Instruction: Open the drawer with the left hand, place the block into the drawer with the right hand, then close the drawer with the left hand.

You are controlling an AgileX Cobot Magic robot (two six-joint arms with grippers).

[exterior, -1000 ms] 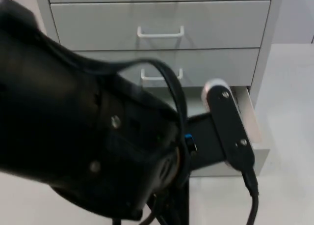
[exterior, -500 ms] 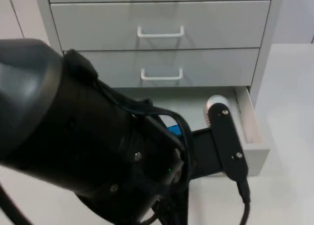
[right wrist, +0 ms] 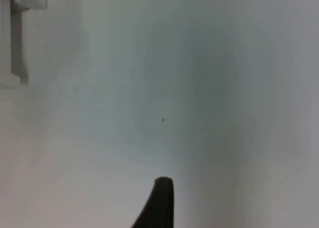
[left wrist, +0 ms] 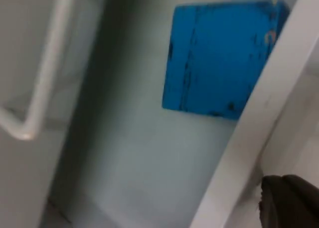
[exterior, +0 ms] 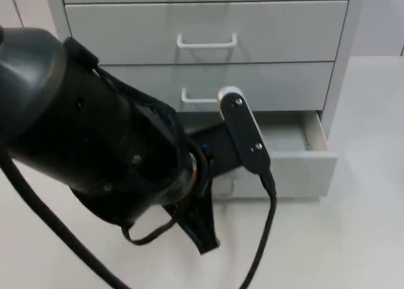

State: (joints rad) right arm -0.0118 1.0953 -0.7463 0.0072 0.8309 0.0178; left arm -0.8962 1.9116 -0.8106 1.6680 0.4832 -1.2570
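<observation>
A blue block (left wrist: pixel 222 58) lies flat on the floor of the bottom drawer (exterior: pixel 297 172), which stands partly open from the grey cabinet. Its white front panel (left wrist: pixel 259 113) runs beside the block. My left gripper (left wrist: pixel 289 203) sits just outside that front panel. In the top view the left arm (exterior: pixel 113 144) reaches over the drawer's left half and hides the inside. My right gripper (right wrist: pixel 159 203) hangs over bare white table (right wrist: pixel 199 88), away from the drawer, and the arm waits.
The cabinet has two shut drawers above, each with a white handle (exterior: pixel 207 43) (exterior: pixel 199 100); the lower handle (left wrist: pixel 45 73) is close to the left wrist. A corner of the cabinet (right wrist: pixel 15 34) stands near the right gripper. White table (exterior: pixel 353 238) lies in front and to the right.
The bottom drawer has slid inward toward the cabinet, and the left arm has moved with it toward the cabinet.
</observation>
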